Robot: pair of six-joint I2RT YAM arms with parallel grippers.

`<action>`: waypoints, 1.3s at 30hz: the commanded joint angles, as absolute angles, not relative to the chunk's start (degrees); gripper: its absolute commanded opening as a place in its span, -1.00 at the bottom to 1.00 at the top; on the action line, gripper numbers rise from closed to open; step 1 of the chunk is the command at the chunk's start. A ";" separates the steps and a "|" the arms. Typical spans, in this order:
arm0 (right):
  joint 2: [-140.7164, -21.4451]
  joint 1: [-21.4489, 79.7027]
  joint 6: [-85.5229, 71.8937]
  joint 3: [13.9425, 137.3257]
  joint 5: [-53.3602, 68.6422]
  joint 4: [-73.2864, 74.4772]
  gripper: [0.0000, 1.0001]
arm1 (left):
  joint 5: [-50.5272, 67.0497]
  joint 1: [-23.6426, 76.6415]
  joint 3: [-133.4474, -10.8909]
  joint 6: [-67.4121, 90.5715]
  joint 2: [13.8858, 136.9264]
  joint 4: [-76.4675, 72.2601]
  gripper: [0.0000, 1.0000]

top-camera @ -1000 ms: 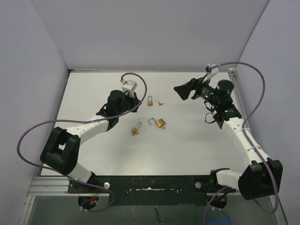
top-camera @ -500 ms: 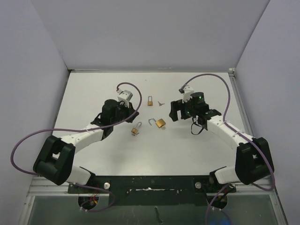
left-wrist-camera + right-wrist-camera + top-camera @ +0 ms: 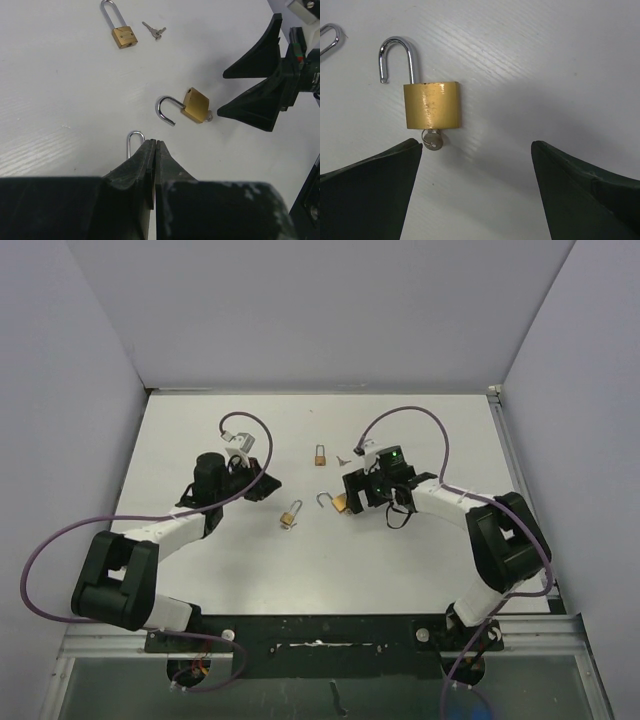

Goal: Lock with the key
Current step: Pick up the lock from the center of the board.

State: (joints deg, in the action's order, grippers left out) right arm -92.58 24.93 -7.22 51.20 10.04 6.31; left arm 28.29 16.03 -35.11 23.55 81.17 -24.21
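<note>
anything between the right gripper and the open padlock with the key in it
Nothing visible: the open right gripper faces the open padlock and its key, with only bare table between them.

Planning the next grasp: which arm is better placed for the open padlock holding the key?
Right. The right pincer, open, faces the padlock and key; the left pincer is shut, farther off.

The left arm (image 3: 170, 530) and right arm (image 3: 445, 502) have white links, black joints, purple cables (image 3: 404, 409) and black pointed fingers (image 3: 370, 195)
</note>
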 commanded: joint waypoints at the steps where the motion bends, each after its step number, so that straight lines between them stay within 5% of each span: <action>1: -96.14 28.90 -3.83 55.68 9.12 2.28 0.91 | 30.26 15.90 -38.78 22.46 80.92 -22.09 -1.00; 10: -101.46 31.58 -3.54 57.57 8.86 0.83 0.88 | 32.14 15.75 -36.17 20.76 75.68 -24.03 -1.00; 17: -104.17 32.49 -4.47 58.43 6.18 2.42 0.47 | 30.07 15.82 -34.99 21.46 72.60 -24.11 -1.00; 30: -106.93 40.24 -4.32 58.43 -3.62 6.60 0.25 | 29.78 15.66 -34.78 24.84 73.56 -26.09 -1.00; 34: -107.31 41.75 -6.22 57.53 -6.99 8.02 -0.14 | 29.88 15.58 -35.05 25.13 73.16 -26.04 -1.00; 37: -106.62 41.75 -7.58 56.65 -8.25 8.33 -0.92 | 30.01 15.38 -35.53 25.31 72.91 -25.77 -1.00; 39: -105.26 41.87 -7.55 56.52 -8.79 8.52 -1.00 | 30.37 15.35 -35.83 25.36 72.71 -25.75 -1.00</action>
State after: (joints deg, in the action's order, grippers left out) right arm -104.99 41.50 -6.50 58.61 -5.50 2.44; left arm 29.87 15.81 -34.39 24.84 74.17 -22.76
